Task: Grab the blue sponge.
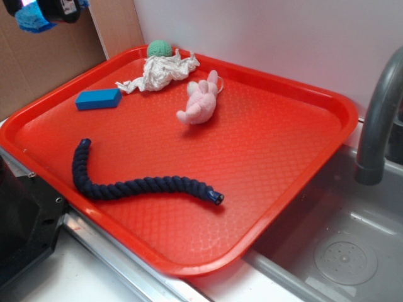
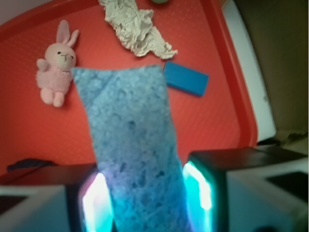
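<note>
The blue sponge [image 2: 133,145], light blue and porous, fills the middle of the wrist view, pinched between my two lit fingers [image 2: 99,203]. My gripper [image 2: 147,205] is shut on it and holds it high above the red tray [image 2: 207,121]. In the exterior view the gripper [image 1: 47,11] sits at the top left corner, above the tray's far left edge, with a piece of the sponge [image 1: 30,20] sticking out below it.
On the tray [image 1: 296,157] lie a darker blue block [image 1: 98,99], a crumpled white cloth [image 1: 162,72], a green ball [image 1: 159,48], a pink plush bunny [image 1: 200,100] and a navy braided rope [image 1: 138,182]. A sink [image 1: 340,251] and grey faucet [image 1: 378,119] are to the right.
</note>
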Robot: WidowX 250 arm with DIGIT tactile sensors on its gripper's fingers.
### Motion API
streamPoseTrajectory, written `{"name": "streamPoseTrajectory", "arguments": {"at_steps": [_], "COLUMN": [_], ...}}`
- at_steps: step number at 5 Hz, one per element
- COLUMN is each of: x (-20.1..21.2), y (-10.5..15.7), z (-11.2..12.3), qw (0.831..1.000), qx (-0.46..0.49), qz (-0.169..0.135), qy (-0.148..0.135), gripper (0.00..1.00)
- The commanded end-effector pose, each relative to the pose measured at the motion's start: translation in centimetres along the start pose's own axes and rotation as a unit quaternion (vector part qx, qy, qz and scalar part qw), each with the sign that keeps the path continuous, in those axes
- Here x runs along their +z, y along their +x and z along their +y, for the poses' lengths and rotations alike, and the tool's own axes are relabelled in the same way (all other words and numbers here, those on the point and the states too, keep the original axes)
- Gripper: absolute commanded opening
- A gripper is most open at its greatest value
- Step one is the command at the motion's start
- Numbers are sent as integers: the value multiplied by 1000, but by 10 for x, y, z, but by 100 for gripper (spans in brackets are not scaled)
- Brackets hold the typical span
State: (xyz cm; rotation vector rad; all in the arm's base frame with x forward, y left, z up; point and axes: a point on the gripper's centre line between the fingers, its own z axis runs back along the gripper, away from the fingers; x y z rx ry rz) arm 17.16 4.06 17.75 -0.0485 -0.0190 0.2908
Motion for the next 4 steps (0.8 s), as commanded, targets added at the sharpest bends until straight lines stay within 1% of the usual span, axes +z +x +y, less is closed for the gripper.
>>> {"name": "streamPoseTrajectory", "arguments": {"at_steps": [1,2,3,4], "x": [26,25,24,21], "y": [-6,-3,-2,-4], "z": [-14,-17,-15,-18], "qw": [998,998,998,998], "qx": [12,15,20,15], "qz": [-61,-58,-58,-57], "qy": [-4,6,6,13], "gripper": [0,0,0,0]}}
